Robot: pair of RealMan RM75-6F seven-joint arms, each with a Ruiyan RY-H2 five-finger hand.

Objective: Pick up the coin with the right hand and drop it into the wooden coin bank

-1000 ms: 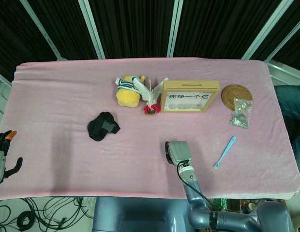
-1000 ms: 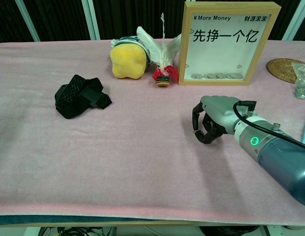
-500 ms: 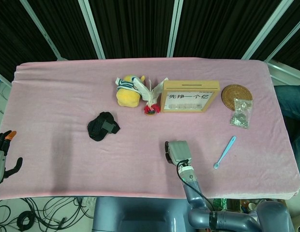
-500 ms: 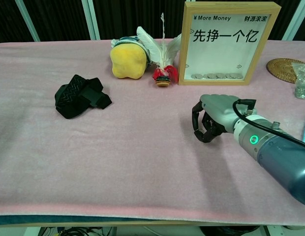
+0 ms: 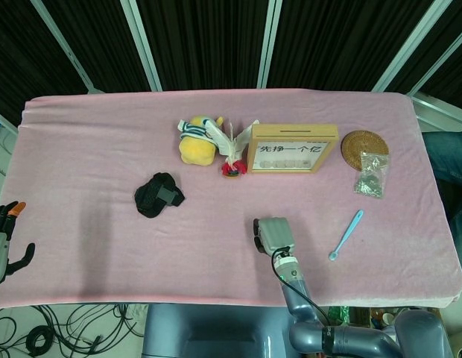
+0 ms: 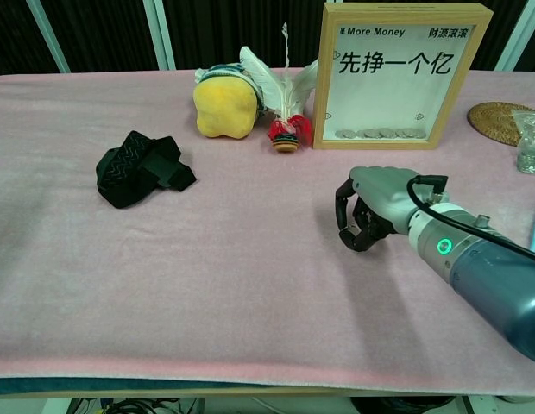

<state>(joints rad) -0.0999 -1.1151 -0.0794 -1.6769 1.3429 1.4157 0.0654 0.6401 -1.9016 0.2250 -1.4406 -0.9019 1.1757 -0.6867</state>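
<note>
The wooden coin bank [image 5: 293,131] [image 6: 404,138] stands upright at the back of the pink table, with several coins behind its clear front and a slot on top. My right hand [image 5: 273,235] [image 6: 371,214] hovers low over the cloth in front of the bank, palm down, fingers curled in under it. No coin shows on the cloth or between the fingers; anything beneath the hand is hidden. My left hand [image 5: 3,242] hangs off the table's near left edge, fingers apart, holding nothing.
A yellow plush toy [image 5: 197,142], a feathered shuttlecock [image 5: 232,160] and a black strap [image 5: 158,195] lie left of the bank. To the right are a woven coaster [image 5: 364,147], a small plastic bag [image 5: 371,177] and a blue spoon [image 5: 346,234].
My right hand has hardly moved, keeping its fingers curled. The left hand has not moved.
</note>
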